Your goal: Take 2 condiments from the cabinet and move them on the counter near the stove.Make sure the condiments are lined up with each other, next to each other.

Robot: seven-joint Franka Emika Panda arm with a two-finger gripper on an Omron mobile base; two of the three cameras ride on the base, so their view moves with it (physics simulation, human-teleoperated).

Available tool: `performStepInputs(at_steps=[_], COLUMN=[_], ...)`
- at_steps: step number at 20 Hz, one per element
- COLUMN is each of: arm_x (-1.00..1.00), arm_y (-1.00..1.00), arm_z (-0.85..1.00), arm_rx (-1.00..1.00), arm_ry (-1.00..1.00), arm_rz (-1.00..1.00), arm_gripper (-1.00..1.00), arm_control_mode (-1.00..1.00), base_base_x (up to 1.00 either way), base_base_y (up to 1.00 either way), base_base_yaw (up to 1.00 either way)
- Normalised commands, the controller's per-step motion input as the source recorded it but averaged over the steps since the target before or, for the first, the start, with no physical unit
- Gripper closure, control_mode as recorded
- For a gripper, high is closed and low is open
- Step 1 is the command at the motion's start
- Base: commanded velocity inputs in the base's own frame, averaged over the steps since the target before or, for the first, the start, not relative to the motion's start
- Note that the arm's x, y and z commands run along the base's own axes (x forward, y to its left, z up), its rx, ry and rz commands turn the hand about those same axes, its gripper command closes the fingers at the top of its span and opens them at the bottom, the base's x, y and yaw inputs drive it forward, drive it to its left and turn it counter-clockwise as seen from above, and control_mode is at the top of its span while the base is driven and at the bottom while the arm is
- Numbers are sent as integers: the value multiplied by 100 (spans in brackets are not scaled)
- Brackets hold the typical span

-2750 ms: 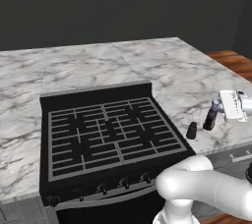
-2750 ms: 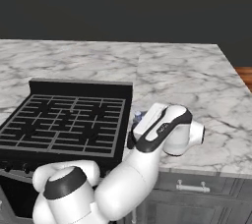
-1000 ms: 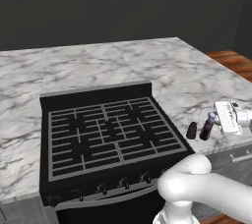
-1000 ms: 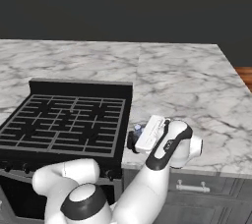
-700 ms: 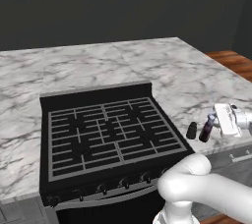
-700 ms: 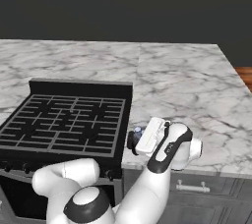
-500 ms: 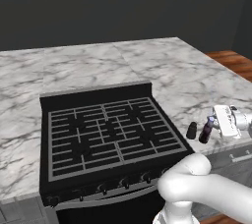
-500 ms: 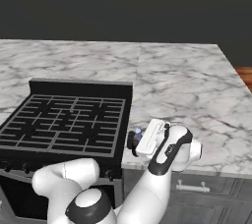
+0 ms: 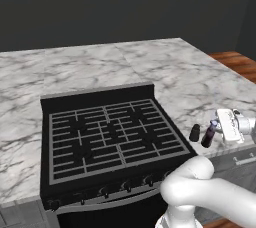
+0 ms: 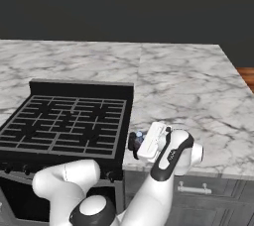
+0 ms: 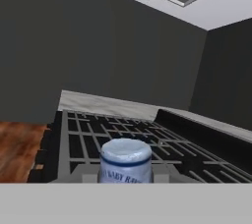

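- Stove (image 9: 112, 139), a black gas range with grid-like cast grates and a row of front knobs, sat let into the white marble counter (image 9: 165, 69) with grey veins, and served as the landmark for everything else.
- Just off the stove's front right corner, on the marble, stood the short all-black shaker-like bottle (image 9: 194, 132), upright and apart from the grates.
- Right beside that shaker, on the side away from the stove, was the taller dark-brown sauce bottle (image 9: 208, 135), leaning a little rather than standing straight; whether its base touched the marble could not be told.
- The two-finger gripper (image 9: 216, 131) of the white arm was clenched on the taller dark-brown sauce bottle, its white hand reaching in from the counter's right edge towards the stove.
- From the right base view, the same gripper (image 10: 136, 142) lay low at the stove's right front corner, with the bottle's blue cap (image 10: 139, 135) peeping out just above the dark fingertips.
- In the hand view, the blue cap and a strip of pale label lettering rose between the fingertips, with the stove's grates (image 11: 147, 142) spread close behind.
- Grey cupboard fronts (image 10: 213, 193) with a pale bar handle ran under the counter to the right of the stove.
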Motion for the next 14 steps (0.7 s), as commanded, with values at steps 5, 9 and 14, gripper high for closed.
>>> performStepInputs(at_steps=[5, 9, 14], arm_x=[3, 8, 9], arm_y=[0, 0, 0], arm_z=[-1, 0, 0], arm_rx=[0, 0, 0], arm_ry=[-1, 0, 0], arm_rz=[0, 0, 0], arm_gripper=[100, 100, 100], arm_control_mode=[-100, -100, -100], base_base_x=[0, 0, 0], base_base_y=[0, 0, 0], base_base_yaw=[0, 0, 0])
